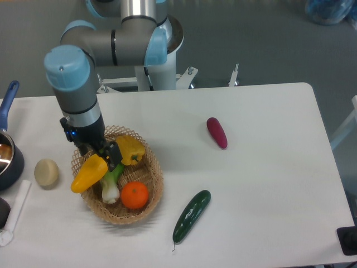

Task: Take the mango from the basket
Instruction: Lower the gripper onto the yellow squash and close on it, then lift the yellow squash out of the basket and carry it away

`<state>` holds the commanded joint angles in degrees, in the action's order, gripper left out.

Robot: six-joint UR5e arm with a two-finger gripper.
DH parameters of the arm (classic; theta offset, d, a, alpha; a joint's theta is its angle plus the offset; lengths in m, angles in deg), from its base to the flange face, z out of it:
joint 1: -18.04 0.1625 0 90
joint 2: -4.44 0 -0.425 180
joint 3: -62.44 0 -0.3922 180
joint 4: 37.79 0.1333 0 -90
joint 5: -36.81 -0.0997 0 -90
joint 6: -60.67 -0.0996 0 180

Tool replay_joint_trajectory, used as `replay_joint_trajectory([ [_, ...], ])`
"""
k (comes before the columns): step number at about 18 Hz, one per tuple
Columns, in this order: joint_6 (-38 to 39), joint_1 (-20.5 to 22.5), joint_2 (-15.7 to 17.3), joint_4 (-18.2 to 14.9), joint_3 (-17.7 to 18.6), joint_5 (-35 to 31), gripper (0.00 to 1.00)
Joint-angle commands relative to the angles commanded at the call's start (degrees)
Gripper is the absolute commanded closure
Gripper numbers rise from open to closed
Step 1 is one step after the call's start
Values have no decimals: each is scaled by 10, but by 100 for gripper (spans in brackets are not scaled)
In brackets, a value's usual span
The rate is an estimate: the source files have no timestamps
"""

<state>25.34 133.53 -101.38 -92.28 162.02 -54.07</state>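
White bench point(251, 184) carries the basket point(152, 192) at eight o'clock; the mango point(87, 175) overhangs its nine o'clock rim, fingers point(105, 154) open over its upper end. Lower them straight, slowly, clear of the yellow pepper point(131, 148) and leek point(111, 184)

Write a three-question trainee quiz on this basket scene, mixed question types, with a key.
1. True or false: the mango lies flat on the table, clear of the basket.
2. Which item sits in the basket? A) cucumber B) orange C) purple eggplant
3. Fill in: the hand is positioned over the basket's ____ side as the camera sees it.

Key: 1 false, it juts out over the basket's left rim by the hand. 2 B. 3 left.
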Motion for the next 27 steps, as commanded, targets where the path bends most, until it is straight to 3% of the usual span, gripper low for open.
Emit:
replay_joint_trajectory([
  [21, 5, -23, -37, 4, 17, -2, 1],
  [22, 5, -23, -37, 4, 17, -3, 6],
  [25, 5, -22, -37, 4, 18, -3, 41],
  [27, 5, -22, -36, 4, 17, -3, 57],
])
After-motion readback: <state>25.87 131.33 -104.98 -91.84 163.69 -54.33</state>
